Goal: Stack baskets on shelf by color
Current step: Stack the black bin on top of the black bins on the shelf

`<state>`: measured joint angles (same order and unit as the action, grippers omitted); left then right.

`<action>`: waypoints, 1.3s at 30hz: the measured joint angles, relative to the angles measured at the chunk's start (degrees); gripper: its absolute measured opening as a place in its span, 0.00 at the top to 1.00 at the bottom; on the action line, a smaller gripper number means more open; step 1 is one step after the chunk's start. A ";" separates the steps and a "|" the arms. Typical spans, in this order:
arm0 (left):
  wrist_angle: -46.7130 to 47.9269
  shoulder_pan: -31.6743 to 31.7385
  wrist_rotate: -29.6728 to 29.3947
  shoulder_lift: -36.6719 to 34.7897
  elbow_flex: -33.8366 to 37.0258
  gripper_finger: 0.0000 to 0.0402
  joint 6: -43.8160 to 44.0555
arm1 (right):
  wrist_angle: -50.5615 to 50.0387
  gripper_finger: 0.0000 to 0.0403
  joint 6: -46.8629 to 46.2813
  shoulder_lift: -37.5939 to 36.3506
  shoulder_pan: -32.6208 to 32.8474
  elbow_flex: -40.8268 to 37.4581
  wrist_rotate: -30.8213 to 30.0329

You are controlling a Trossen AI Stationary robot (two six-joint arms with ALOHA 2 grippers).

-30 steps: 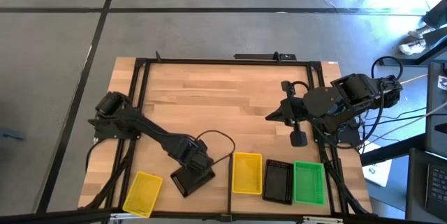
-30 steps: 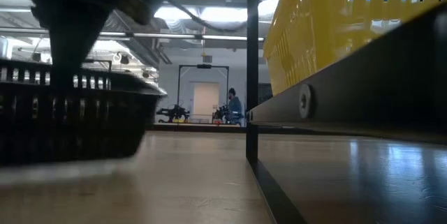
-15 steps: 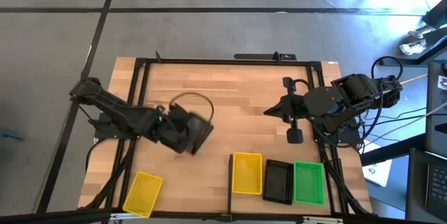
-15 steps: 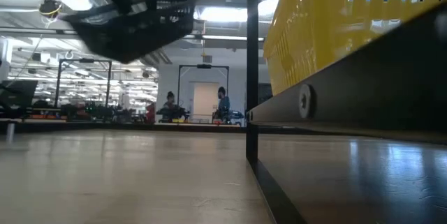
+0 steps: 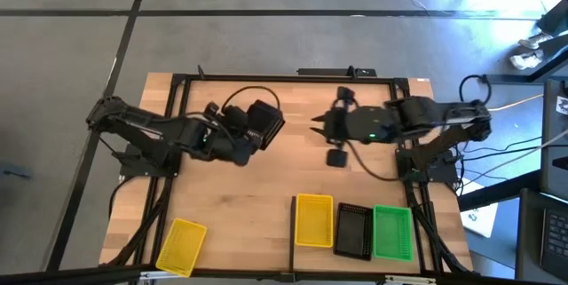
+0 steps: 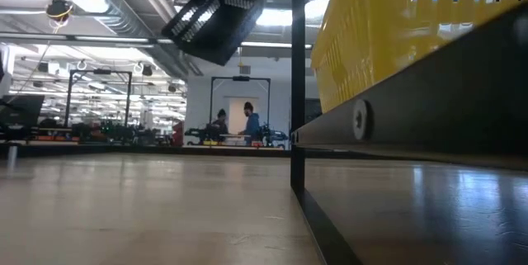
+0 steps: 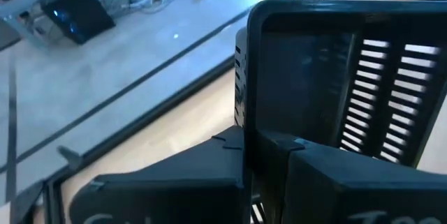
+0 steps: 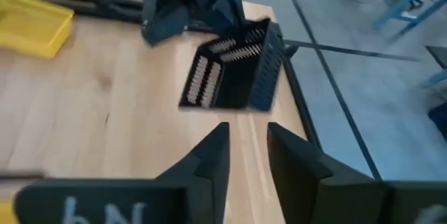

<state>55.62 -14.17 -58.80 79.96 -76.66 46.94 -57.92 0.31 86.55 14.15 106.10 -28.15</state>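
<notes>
My left gripper (image 5: 248,132) is shut on a black lattice basket (image 5: 265,122), held high above the middle of the table; in the low view the basket (image 6: 216,17) hangs tilted. My right gripper (image 5: 316,128) is open and empty, just right of that basket, and its wrist view faces the basket (image 8: 234,74). On the shelf (image 5: 306,248), behind its black bar (image 5: 294,232), a yellow basket (image 5: 313,220), a black basket (image 5: 352,230) and a green basket (image 5: 392,232) rest on their bottoms. Another yellow basket (image 5: 181,246) lies at the near left. My left gripper pinches one wall of the black basket at its rim (image 7: 246,105) between its two fingers (image 7: 230,151). The fingers come roughly level from the table's left. The basket is lifted clear of the table and tipped, with its slotted bottom (image 7: 377,91) turned sideways.
A black frame (image 5: 266,78) runs along the table's far edge and sides. The low view sits close beside the shelf's black bar (image 6: 297,83) and the yellow basket (image 6: 396,26). People stand far off in the room behind (image 6: 235,125).
My left gripper has lifted the black basket off the near part of the table and carried it up and toward the far edge and centre, and the basket has tipped on edge. My right gripper has moved toward the table's left, closer to the basket.
</notes>
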 joint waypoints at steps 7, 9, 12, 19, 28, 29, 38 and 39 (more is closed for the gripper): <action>-9.92 2.37 -1.47 0.00 0.00 1.00 -11.18 | 8.58 0.73 -1.54 6.01 -3.18 0.00 -0.65; -11.87 2.78 -1.82 0.00 0.00 1.00 -13.83 | 10.44 0.73 -1.44 7.58 -3.89 0.00 -0.73; -13.78 3.31 -1.86 0.00 0.00 1.00 -16.47 | 11.98 0.73 -1.51 9.32 -4.94 0.00 -0.71; -14.40 3.41 -1.84 0.00 0.00 1.00 -17.65 | 13.19 0.73 -1.47 11.82 -6.51 0.00 -6.04; -14.44 3.41 -1.74 0.00 0.00 1.00 -18.19 | 12.80 0.73 -1.69 12.08 -7.92 0.00 -3.14; -14.58 3.41 -1.56 0.00 0.00 1.00 -18.29 | 12.23 0.73 -1.64 12.08 -8.05 0.00 -2.99; -16.36 2.76 -0.27 0.02 0.00 1.00 -19.08 | 10.82 0.73 -1.72 12.08 -10.14 -1.55 -1.73; -16.46 2.72 -0.27 0.02 0.00 1.00 -19.08 | 10.68 0.73 -1.72 12.08 -10.40 -1.55 -1.74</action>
<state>39.15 -11.45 -59.07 79.99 -76.66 27.86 -47.24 -1.40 98.63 3.75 104.55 -29.89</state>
